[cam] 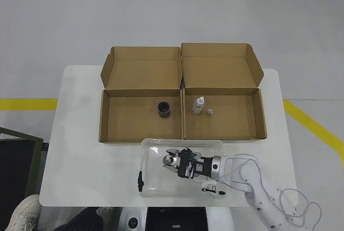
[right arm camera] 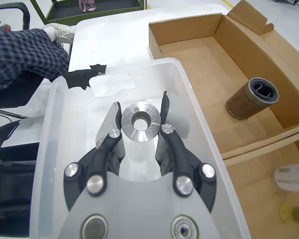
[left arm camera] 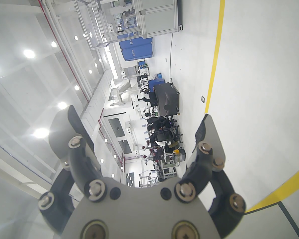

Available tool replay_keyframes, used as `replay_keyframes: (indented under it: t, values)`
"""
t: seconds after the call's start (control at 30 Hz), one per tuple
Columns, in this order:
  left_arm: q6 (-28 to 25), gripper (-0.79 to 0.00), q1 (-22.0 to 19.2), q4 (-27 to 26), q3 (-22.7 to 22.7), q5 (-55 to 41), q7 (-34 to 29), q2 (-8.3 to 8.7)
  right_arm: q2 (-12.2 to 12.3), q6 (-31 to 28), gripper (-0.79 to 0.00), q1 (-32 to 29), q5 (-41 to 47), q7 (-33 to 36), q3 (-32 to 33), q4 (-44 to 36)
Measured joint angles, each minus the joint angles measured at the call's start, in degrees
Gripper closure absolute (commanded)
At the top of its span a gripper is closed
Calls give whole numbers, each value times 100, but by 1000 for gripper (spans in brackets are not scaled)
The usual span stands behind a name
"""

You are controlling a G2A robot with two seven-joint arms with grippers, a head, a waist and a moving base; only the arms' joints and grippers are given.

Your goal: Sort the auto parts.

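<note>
White table (cam: 74, 144): carries two open cardboard boxes, side by side.
Left box (cam: 103, 115): dark cylindrical bushing (cam: 164, 108) inside.
Right box (cam: 241, 118): white bottle-shaped part (cam: 198, 105) inside, small round part (cam: 209, 110) just beside it.
Clear plastic bin (right arm camera: 204, 130): steel ring (right arm camera: 141, 123) held above it.
Right gripper (right arm camera: 140, 103): jaws clamped on ring.
Left gripper (left arm camera: 139, 114): off table, jaws apart, empty.
Status, judged: three parts sorted; ring last, placement pending.
</note>
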Motion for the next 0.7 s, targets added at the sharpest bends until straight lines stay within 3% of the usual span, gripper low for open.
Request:
replay_keyframes:
  t: [0.7]
  values:
    - [0, -785, 0, 0, 0, 0, 0, 0, 112, -271, 0, -36, 935, -284, 520, 51]
